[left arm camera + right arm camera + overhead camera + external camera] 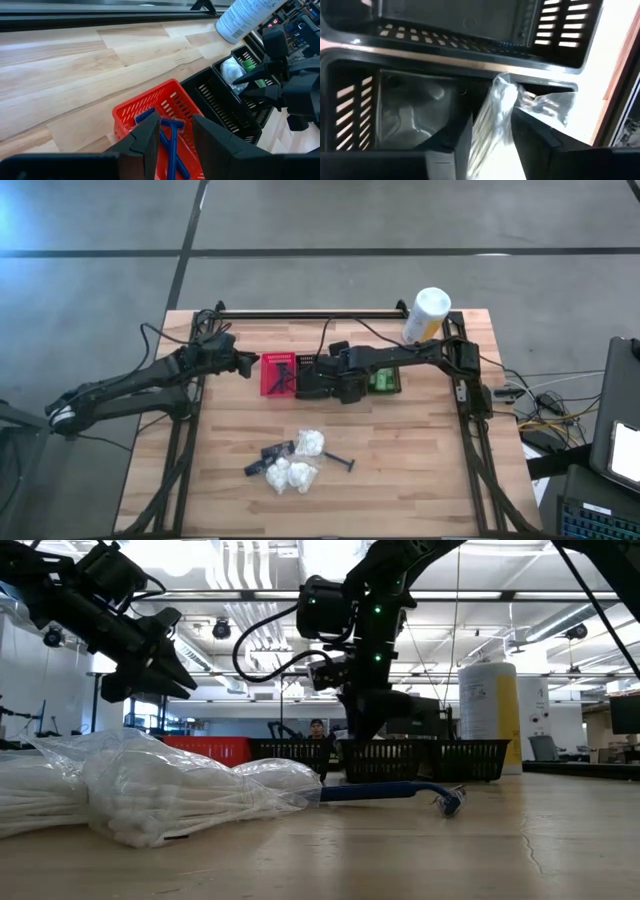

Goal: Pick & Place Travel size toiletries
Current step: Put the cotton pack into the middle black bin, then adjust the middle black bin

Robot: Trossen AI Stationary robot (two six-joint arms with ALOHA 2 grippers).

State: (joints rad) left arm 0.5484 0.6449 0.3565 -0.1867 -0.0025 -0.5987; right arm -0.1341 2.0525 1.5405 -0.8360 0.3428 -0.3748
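A white bundle [500, 115] in crinkled clear wrap is seen between the slightly parted fingers of the right end effector [492, 132], inside a black basket [395, 75]. More bundles [292, 465] lie near on the counter [400, 470]. The left end effector [172, 135] hangs partly open just left of the red basket [125, 112].

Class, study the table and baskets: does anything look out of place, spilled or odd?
Nothing looks spilled or damaged. The right gripper is over a black basket with a white wrapped bundle between its fingers. More wrapped bundles and a blue razor lie loose on the table, unsorted.
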